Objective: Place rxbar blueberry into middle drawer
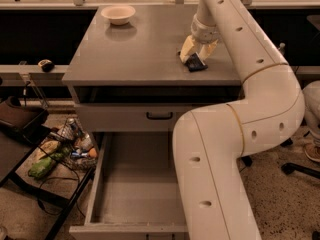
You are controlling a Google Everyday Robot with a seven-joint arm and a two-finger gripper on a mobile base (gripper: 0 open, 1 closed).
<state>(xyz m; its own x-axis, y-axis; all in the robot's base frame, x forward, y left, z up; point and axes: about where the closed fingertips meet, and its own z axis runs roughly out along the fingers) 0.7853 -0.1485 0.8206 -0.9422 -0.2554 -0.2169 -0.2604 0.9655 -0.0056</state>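
The rxbar blueberry [196,63], a small dark blue bar, lies on the right part of the grey cabinet top [145,49]. My gripper [197,55] reaches down onto it from above, its cream fingers [187,48] on either side of the bar and shut on it. The bar's lower end pokes out below the fingertips. Low in the cabinet, the middle drawer [100,184] stands pulled out, with a plain grey floor and nothing in it. My white arm [220,149] hides the drawer's right side.
A pale bowl [118,14] sits at the back left of the cabinet top. A shut drawer front with a black loop handle [159,116] is above the open drawer. A low side table with clutter [60,149] stands to the left. Chair legs [300,164] show at the right.
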